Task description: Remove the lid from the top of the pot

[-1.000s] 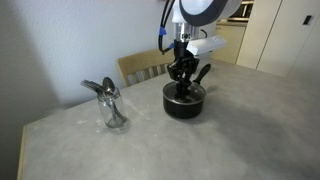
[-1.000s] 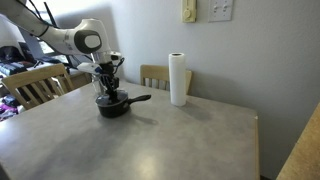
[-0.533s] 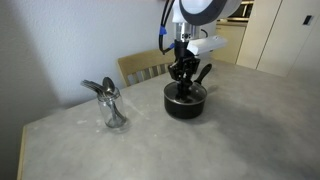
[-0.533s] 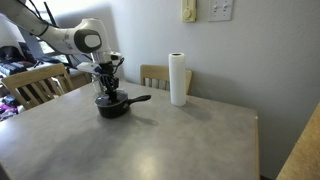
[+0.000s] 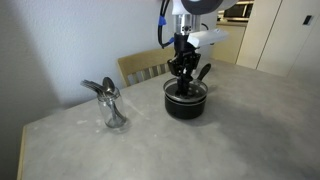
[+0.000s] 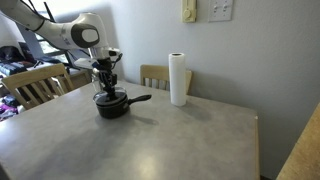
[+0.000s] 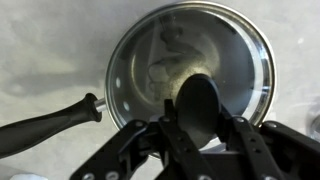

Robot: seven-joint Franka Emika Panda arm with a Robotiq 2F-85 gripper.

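We see the hand (image 5: 186,88) straight above the black pot (image 5: 185,104), which stands on the grey bench (image 5: 220,140) near a wooden chair (image 5: 140,66). In the wrist view the fingers (image 7: 168,128) are clamped on either side of the black knob (image 7: 200,100) of the glass lid (image 7: 160,50), with the pot's long handle (image 7: 45,120) at the left. We cannot tell whether the lid sits on the rim or just above it. A shiny metal object (image 5: 108,100) stands well apart, and in an exterior view a paper towel roll (image 6: 178,79) stands upright.
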